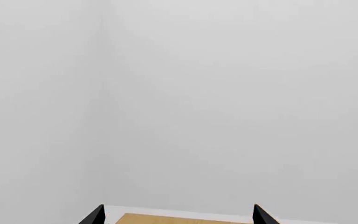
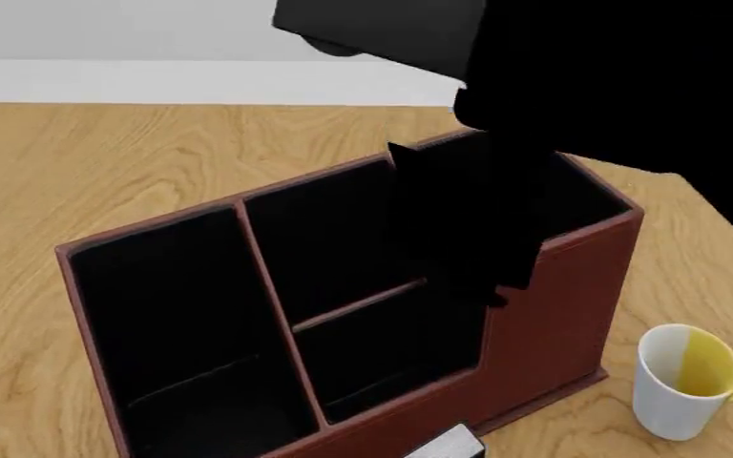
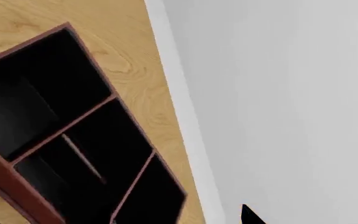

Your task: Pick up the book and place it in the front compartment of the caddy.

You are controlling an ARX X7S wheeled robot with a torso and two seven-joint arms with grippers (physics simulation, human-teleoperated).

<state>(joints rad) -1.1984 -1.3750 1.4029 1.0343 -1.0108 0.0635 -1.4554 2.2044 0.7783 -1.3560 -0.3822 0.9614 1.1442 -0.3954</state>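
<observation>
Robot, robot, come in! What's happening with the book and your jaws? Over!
Left gripper: jaws apart, empty. Right arm black over the caddy; its jaws unclear. Book barely showing at caddy's near wall, not yet inside. Mug stands beside the caddy.

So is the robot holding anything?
Left gripper holds nothing. Right gripper is too dark to tell, but the book lies beside the caddy.

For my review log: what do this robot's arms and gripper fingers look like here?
The right arm is a plain matte black, blocky silhouette with no visible markings or cables. The left gripper shows only two black, wedge-shaped fingertips. The right gripper's black fingertip barely shows.
</observation>
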